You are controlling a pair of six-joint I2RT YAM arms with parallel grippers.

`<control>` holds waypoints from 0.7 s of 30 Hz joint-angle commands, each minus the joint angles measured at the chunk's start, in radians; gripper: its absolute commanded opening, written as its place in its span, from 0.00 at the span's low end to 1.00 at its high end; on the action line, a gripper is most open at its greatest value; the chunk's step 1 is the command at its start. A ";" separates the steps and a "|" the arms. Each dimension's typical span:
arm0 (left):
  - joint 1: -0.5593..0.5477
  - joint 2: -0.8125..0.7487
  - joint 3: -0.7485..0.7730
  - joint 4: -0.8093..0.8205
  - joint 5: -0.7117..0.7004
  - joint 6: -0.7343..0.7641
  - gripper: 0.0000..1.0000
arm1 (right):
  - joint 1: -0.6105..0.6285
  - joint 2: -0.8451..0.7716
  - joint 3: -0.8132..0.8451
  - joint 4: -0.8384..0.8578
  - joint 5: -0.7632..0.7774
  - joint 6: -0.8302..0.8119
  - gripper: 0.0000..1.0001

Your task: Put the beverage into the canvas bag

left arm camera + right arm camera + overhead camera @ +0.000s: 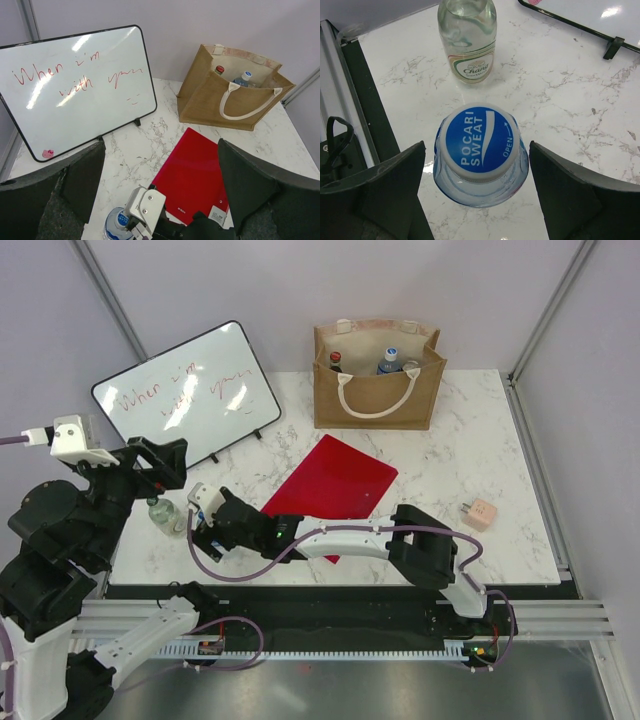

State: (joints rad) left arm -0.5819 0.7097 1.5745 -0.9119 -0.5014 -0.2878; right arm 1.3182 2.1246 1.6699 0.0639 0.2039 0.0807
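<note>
A clear bottle with a blue-and-white Pocari Sweat cap [479,145] stands upright on the marble table near its left front corner. My right gripper [477,146] is open, one finger on each side of the bottle, with a gap showing on both sides. The left wrist view shows the same bottle [114,224] half covered by the right gripper's white housing. A clear glass Chang bottle [468,42] stands just beyond it. My left gripper [159,150] hangs open above them, holding nothing. The canvas bag [380,395] stands at the back with two bottle tops showing inside.
A whiteboard [190,395] with red writing leans at the back left. A red folder [335,485] lies flat mid-table between the bottles and the bag. A small pink box [480,512] sits at the right. The dark table edge [367,115] runs close beside the bottles.
</note>
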 commanded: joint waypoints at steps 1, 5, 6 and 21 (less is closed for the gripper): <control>0.002 -0.018 0.021 0.008 -0.028 0.024 1.00 | 0.003 0.015 0.050 0.022 0.002 -0.007 0.88; 0.002 -0.021 0.001 0.013 -0.019 0.030 1.00 | 0.001 0.000 0.037 0.027 0.014 -0.001 0.74; 0.002 -0.024 -0.013 0.013 -0.017 0.032 1.00 | 0.003 -0.005 0.036 0.028 0.015 -0.002 0.70; 0.002 -0.047 -0.099 0.024 -0.088 0.032 0.99 | -0.083 -0.164 0.073 0.036 0.008 0.007 0.23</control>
State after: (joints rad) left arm -0.5819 0.6750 1.4887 -0.9108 -0.5518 -0.2790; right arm 1.2930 2.1067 1.6707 0.0162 0.2043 0.0750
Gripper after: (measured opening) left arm 0.993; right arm 0.585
